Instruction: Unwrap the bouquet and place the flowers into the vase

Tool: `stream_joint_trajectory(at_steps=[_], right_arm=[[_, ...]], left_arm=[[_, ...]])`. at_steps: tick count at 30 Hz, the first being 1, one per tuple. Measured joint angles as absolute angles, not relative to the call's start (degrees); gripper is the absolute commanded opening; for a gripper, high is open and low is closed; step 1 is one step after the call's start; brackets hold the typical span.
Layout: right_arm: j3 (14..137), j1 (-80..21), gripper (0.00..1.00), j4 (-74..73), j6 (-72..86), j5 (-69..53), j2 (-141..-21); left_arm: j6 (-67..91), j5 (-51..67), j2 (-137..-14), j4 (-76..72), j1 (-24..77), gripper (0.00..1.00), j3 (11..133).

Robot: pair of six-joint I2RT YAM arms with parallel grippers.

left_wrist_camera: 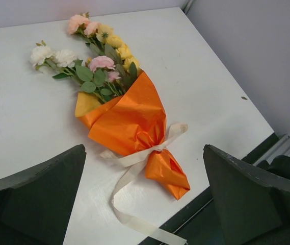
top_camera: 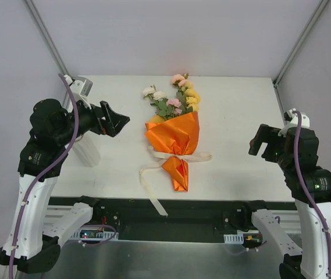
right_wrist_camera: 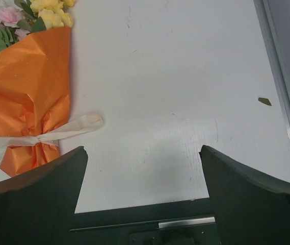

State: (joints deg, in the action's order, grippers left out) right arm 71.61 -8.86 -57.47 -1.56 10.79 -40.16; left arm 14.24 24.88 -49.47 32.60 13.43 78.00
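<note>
bouquet (top_camera: pixel 174 138) wrapped, lying flat | vase (top_camera: pixel 87 152) well left of it | jaws spread, empty

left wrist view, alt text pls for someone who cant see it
An orange-wrapped bouquet of pink, cream and yellow flowers, tied with a cream ribbon, lies on a white table. The open left gripper frames the bottom corners, empty.

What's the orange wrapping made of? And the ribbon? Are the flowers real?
The orange wrapping looks like slightly shiny paper: it holds sharp creases. The ribbon looks like soft, matte cream fabric, lying flat and limp. The flowers may be cloth or plastic, their leaves very even, but that is unsure.
</note>
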Motion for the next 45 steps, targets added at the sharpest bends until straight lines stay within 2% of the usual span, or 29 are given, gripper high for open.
stream_joint_trajectory(at_steps=[3, 10, 23, 28, 33, 39, 45], right_arm=[[70.9, -8.8, 0.96, -57.4, -1.4, 9.7, -41.2], [62.9, -8.8, 0.96, -55.5, -1.0, -3.4, -40.1], [51.7, -10.3, 0.96, -54.0, -1.0, -12.8, -39.3], [49.5, -18.5, 0.96, -50.6, 0.0, -13.7, -41.9], [49.0, -32.2, 0.96, -45.4, 3.3, -12.2, -48.2], [51.5, -48.7, 0.96, -43.8, 9.3, -7.9, -55.9], [59.6, -54.2, 0.99, -44.9, 14.8, -5.2, -58.3]], left_arm=[[14.6, 26.7, -49.2, 32.6, 13.4, 0.99, 77.6], [15.0, 28.4, -47.1, 32.6, 13.4, 0.99, 73.9], [17.9, 35.2, -45.0, 32.0, 13.5, 0.99, 65.6], [20.3, 35.9, -47.1, 29.8, 16.0, 0.99, 61.8], [22.4, 32.8, -54.0, 27.5, 25.3, 0.99, 61.2], [28.5, 30.5, -55.7, 27.3, 29.2, 0.95, 59.2], [36.9, 27.7, -51.2, 30.9, 29.3, 0.93, 56.2]])
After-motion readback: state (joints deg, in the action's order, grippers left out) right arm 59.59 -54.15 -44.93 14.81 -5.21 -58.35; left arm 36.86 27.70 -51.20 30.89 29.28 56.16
